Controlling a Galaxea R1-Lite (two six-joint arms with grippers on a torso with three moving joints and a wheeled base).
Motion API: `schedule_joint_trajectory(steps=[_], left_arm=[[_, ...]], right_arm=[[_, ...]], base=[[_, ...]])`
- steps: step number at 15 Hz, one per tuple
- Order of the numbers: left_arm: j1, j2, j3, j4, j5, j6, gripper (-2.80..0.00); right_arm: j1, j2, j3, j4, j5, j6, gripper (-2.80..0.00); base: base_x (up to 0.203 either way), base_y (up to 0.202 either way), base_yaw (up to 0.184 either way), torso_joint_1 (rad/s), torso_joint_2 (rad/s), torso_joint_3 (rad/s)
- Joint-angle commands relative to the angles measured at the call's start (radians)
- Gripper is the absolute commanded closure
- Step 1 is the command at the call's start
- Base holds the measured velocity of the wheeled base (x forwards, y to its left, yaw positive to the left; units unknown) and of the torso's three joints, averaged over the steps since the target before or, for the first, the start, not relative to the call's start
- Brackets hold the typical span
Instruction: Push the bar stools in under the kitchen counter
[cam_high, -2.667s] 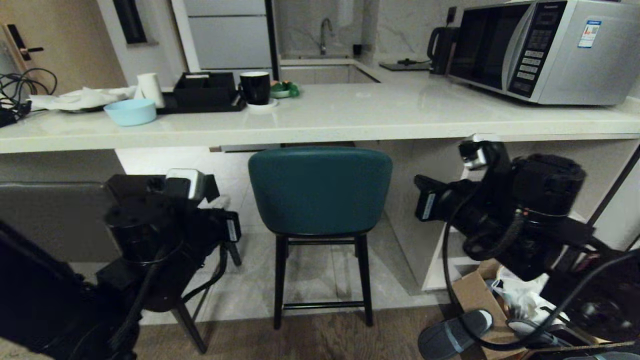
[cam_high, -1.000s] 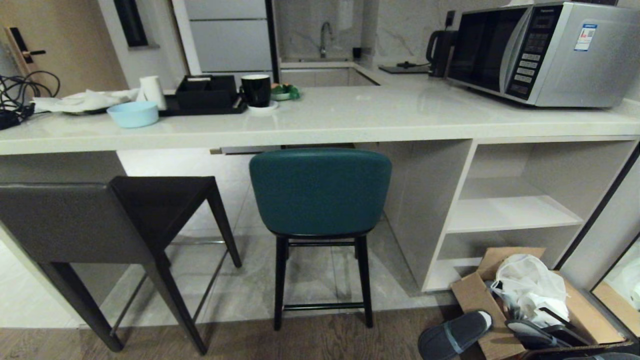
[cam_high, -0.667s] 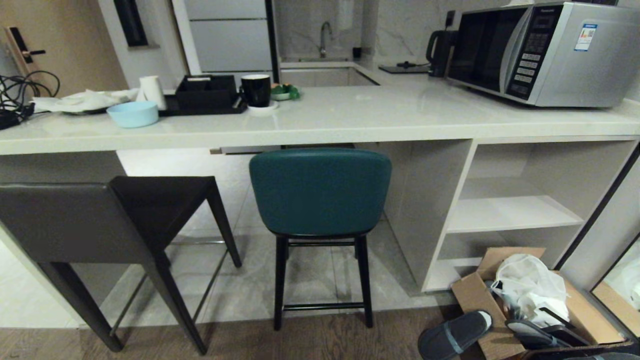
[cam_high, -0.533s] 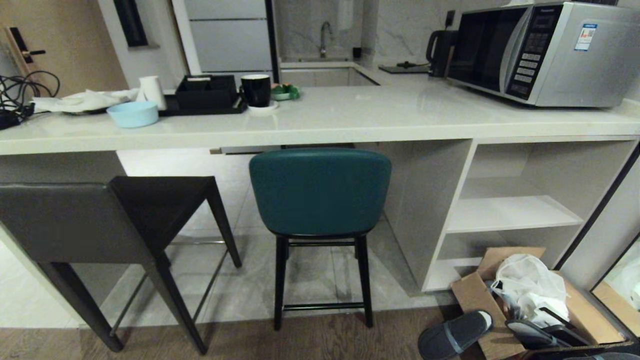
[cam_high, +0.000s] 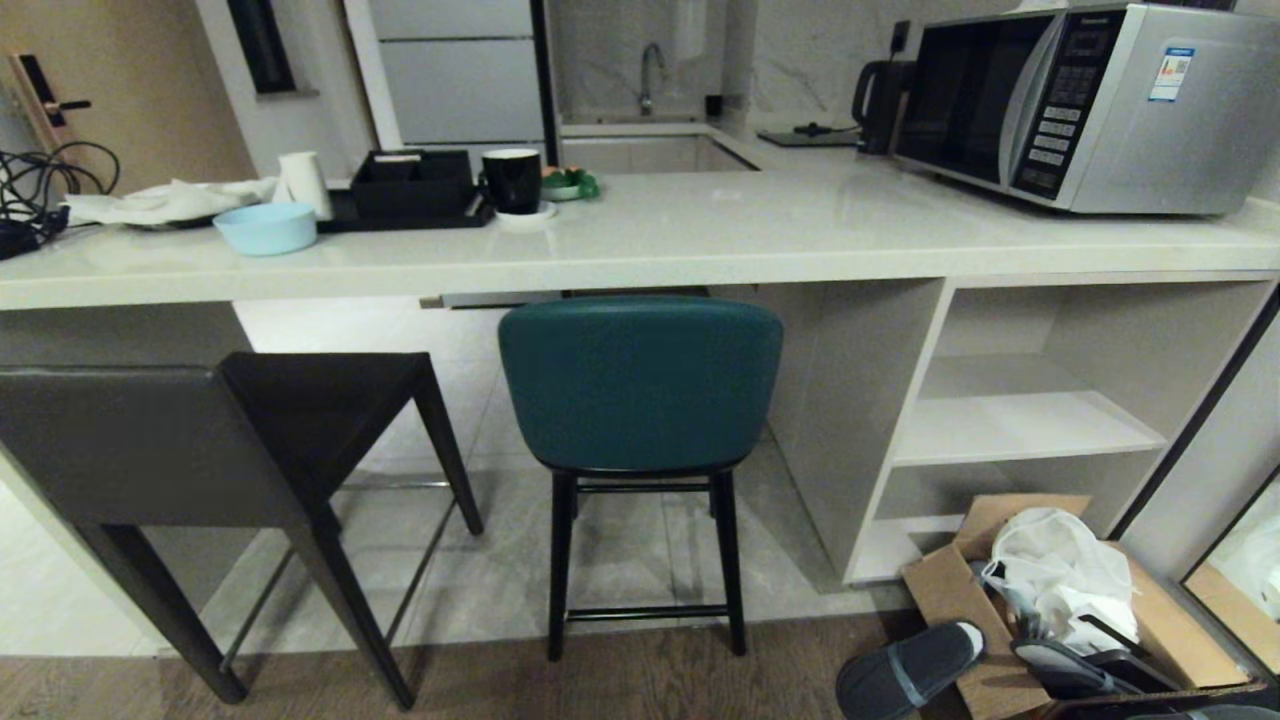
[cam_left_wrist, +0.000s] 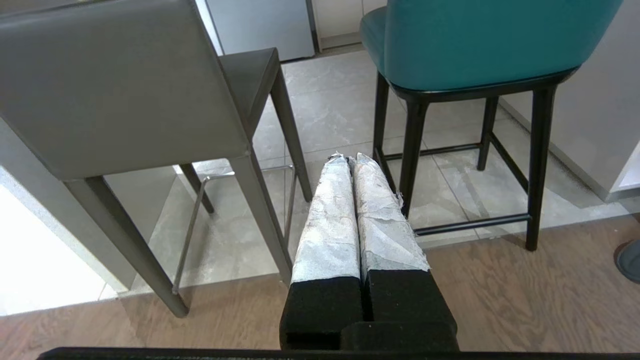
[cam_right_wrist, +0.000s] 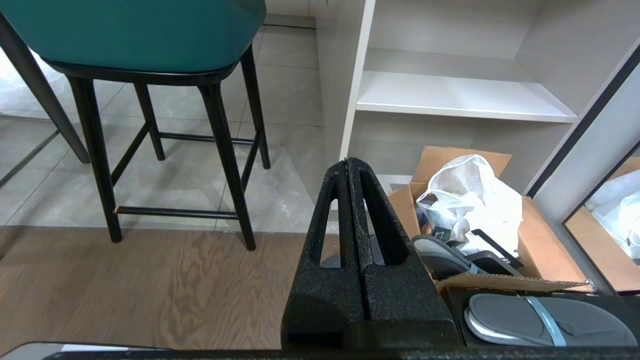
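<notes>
The teal bar stool (cam_high: 640, 385) stands in the middle, its seat tucked under the white kitchen counter (cam_high: 660, 240) and its back just below the slab's edge. The dark grey bar stool (cam_high: 180, 440) stands at the left, turned at an angle, its back well out from the counter. Neither arm shows in the head view. My left gripper (cam_left_wrist: 348, 159) is shut and empty, low in front of the gap between the grey stool (cam_left_wrist: 115, 85) and the teal stool (cam_left_wrist: 480, 45). My right gripper (cam_right_wrist: 347, 162) is shut and empty, low to the right of the teal stool (cam_right_wrist: 135, 35).
Open white shelves (cam_high: 1020, 420) fill the counter's right end. A cardboard box (cam_high: 1060, 600) with a white bag and slippers lies on the floor before them. On the counter stand a microwave (cam_high: 1090, 100), a black mug (cam_high: 511, 178), a black tray (cam_high: 410, 185) and a blue bowl (cam_high: 265, 226).
Both arms, raised in the earliest head frame, have dropped out of that view. Over the last second the stools and the rest of the scene stay still.
</notes>
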Motion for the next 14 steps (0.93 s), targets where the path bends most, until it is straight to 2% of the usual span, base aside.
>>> schedule_joint_trajectory(steps=[1, 9, 11, 14], left_arm=[[0.000, 0.003, 0.015, -0.001, -0.002, 0.010, 0.00], [0.000, 0.003, 0.016, -0.006, -0.008, 0.043, 0.00], [-0.002, 0.003, 0.011, 0.009, -0.012, 0.029, 0.00], [-0.002, 0.003, -0.009, 0.084, 0.001, -0.040, 0.00]], right_arm=[[0.000, 0.001, 0.000, 0.002, 0.001, -0.001, 0.00], [0.000, 0.001, 0.000, 0.002, 0.001, -0.001, 0.00], [0.000, 0.001, 0.000, 0.002, 0.001, -0.001, 0.00], [0.000, 0.001, 0.000, 0.002, 0.001, -0.001, 0.00]], base=[[0.000, 0.000, 0.000, 0.000, 0.00, 0.000], [0.000, 0.000, 0.000, 0.000, 0.00, 0.000], [0.000, 0.000, 0.000, 0.000, 0.00, 0.000], [0.000, 0.000, 0.000, 0.000, 0.00, 0.000]])
